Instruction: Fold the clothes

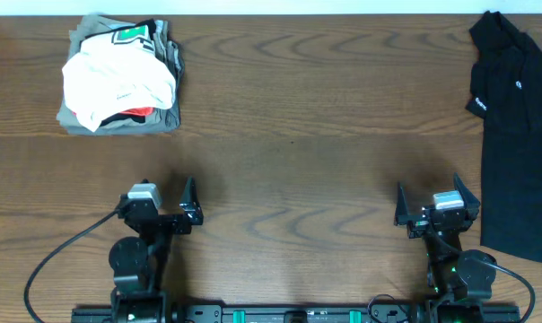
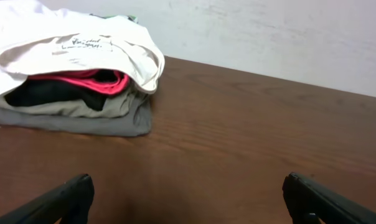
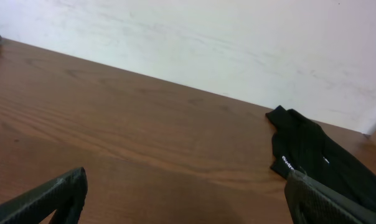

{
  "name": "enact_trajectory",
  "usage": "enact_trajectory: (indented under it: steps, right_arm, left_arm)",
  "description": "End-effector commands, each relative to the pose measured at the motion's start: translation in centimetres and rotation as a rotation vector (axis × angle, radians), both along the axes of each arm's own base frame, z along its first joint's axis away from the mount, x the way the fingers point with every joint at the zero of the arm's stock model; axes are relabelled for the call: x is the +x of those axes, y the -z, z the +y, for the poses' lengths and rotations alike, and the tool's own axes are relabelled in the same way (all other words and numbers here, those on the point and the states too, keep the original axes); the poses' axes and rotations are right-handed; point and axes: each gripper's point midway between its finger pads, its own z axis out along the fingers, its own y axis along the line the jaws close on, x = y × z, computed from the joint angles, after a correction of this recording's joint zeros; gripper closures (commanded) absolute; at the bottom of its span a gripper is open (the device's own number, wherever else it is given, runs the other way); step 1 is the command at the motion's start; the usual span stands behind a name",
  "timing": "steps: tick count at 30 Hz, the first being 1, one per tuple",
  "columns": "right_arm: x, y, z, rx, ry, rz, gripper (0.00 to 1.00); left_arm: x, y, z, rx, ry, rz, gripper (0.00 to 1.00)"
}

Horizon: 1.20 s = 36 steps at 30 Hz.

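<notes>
Left gripper [image 1: 161, 193] and right gripper [image 1: 430, 190] hang well above the bench [image 1: 289, 135], jaws wide, empty. Well beyond the left gripper the white T-shirt [image 1: 118, 81] tops a folded stack [image 1: 166, 118]; far to that gripper's right lies the black shirt [image 1: 513, 152].

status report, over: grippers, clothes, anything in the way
left gripper open, empty. right gripper open, empty. white t-shirt bunched atop pile far left, black shirt laid out far right, both untouched. nothing blocking either.

clothes pile [image 2: 73, 68], wooden table [image 2: 238, 137], white wall [image 2: 269, 37]
</notes>
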Motion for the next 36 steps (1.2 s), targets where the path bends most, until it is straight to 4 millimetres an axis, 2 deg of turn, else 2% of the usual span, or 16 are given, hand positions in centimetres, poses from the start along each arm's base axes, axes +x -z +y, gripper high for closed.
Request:
enact_trajectory:
  steps: [1,7,10,36]
  right_arm:
    - [0.0,0.0,-0.1,0.015,0.007,0.0,0.01]
    - [0.0,0.0,-0.1,0.014,0.007,0.0,0.01]
    - [0.0,0.0,-0.1,0.015,0.007,0.0,0.01]
    - [0.0,0.0,-0.1,0.015,0.007,0.0,0.01]
  left_arm:
    - [-0.2,-0.1,0.2,0.042,-0.005,-0.02,0.02]
    - [-0.9,0.6,0.3,0.049,-0.01,0.001,0.02]
    - [-1.0,-0.5,0.2,0.051,-0.01,-0.046,0.02]
    - [-0.9,-0.4,0.4,0.052,-0.021,-0.041,0.02]
